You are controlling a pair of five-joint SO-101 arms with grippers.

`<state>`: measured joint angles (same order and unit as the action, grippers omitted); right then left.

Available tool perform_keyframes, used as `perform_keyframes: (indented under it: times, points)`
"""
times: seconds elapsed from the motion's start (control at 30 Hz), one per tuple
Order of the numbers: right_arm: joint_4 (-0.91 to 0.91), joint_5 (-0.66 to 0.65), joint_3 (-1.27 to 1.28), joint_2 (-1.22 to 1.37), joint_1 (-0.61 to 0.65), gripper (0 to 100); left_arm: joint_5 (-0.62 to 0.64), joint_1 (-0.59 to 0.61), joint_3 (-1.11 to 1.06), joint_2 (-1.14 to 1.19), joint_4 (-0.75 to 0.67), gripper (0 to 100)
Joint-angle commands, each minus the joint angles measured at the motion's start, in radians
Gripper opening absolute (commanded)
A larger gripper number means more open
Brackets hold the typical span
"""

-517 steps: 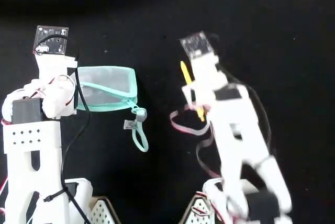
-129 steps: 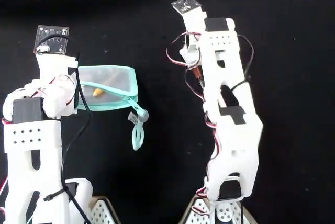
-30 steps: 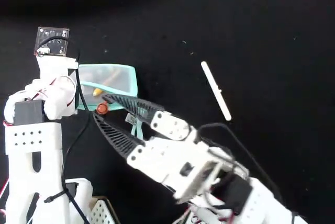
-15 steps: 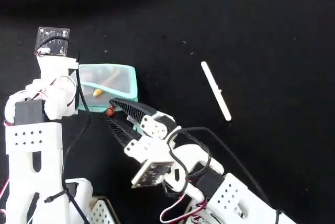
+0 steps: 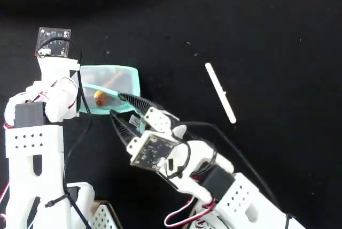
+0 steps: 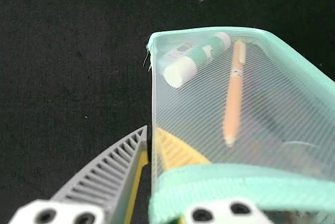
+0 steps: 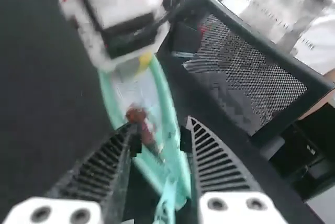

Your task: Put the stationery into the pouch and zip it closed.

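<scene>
Your left tool clamps the floppy mint mesh pouch; pinch the stiff white pen mid-shaft with your open right tool.

Your mint-green see-through mesh pouch sits at the left of the black worktop. One end is clamped in the left end effector, and its zip mouth gapes unzipped. Through the mesh you can see a slim orange pencil and a white-and-green glue-stick tube lying side by side. A small reddish-brown piece sits just inside the mouth. A thin white stick-shaped pen lies diagonally on the worktop, well apart to the pouch's right.
</scene>
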<state>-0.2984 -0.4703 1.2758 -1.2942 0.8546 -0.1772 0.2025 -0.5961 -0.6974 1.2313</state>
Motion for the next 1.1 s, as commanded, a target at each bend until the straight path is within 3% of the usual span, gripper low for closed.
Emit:
perform_keyframes:
  times: [0.0, 0.17, 0.33, 0.43, 0.6, 0.83, 1.07]
  points:
    - [-0.032, 0.015, -0.157, 0.01, 0.006, 12.4, -0.005, -0.002, -0.007, 0.011, -0.009, 3]
    - [-0.146, 0.012, -0.3, 0.008, -0.063, 12.4, -0.006, -0.001, -0.007, 0.011, -0.008, 3]
    - [-0.281, 0.023, -0.351, 0.039, -0.425, 12.4, -0.006, -0.001, -0.007, 0.011, -0.008, 3]
    - [-0.4, 0.115, -0.349, 0.114, -0.634, 12.6, -0.006, -0.001, -0.008, 0.011, -0.008, 3]
    - [-0.534, 0.12, -0.357, 0.338, -0.833, 12.7, -0.006, -0.001, -0.008, 0.011, -0.008, 3]
    - [-0.539, 0.106, -0.535, 0.737, -0.862, 12.7, -0.006, -0.001, -0.008, 0.011, -0.006, 3]
    - [-0.718, 0.098, -0.983, 1.231, -0.861, 12.7, -0.006, -0.001, -0.008, 0.011, -0.006, 3]
